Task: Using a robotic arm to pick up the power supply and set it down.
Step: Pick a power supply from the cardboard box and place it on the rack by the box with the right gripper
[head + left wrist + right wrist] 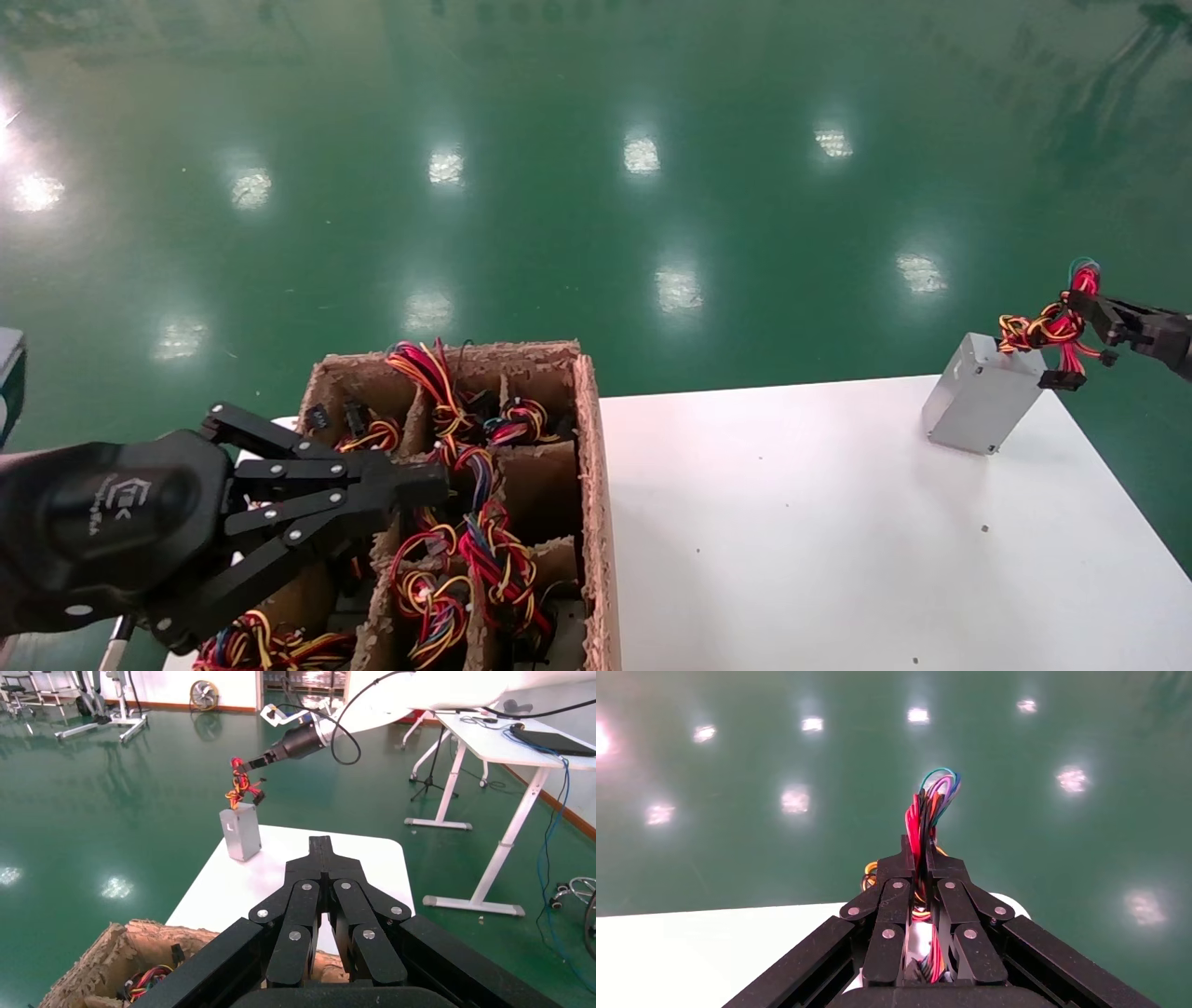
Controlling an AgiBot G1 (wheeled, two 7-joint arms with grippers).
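The power supply [982, 393] is a small grey metal box at the far right corner of the white table [838, 540]. It tilts, its lower edge on or just above the tabletop; the views do not settle which. Its wire bundle [1052, 331] of red, yellow and orange leads rises from the top of the box, with a black connector [1062, 379] dangling just beside it.

The right gripper [1091, 312] reaches in from the right edge, and its 2 fingers are clamped on the bundle, not on the box. In the right wrist view the leads [926, 818] stand up between the closed fingertips. In the left wrist view the white robotic arm [422, 695] stretches out over the far side of the table, and the box [240, 832] hangs below the pinched wires.

This looks like the setting-down step: the box is over its place and nearly down. The next move calls for lowering until the box sits flat, then letting go of the wires without tipping it; held by the cable alone, it may swing or topple.

The left gripper [438, 485] is idle, with its fingers drawn together and holding nothing, over a cardboard divider box [589, 447] at the table's left end, whose cells hold more wire bundles.
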